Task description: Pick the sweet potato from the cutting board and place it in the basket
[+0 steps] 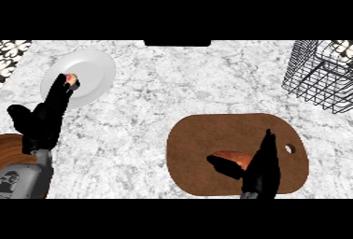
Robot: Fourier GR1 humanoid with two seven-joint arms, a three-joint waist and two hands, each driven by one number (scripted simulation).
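Note:
An orange-brown sweet potato [233, 158] lies on the brown cutting board [200, 140] in the lower right of the head view. My right hand [262, 163] stands over the board with straight fingers right of the potato and the thumb left of it, partly hiding it. The black wire basket [321, 74] sits at the upper right, apart from the board. At the left edge my left hand [43, 119] rests open with its fingers up.
A white plate [93, 70] lies at the upper left with a small reddish item [70, 78] on it, partly behind my left fingertips. A brown wooden round object [10, 147] shows at the left edge. The counter is grey-white marble.

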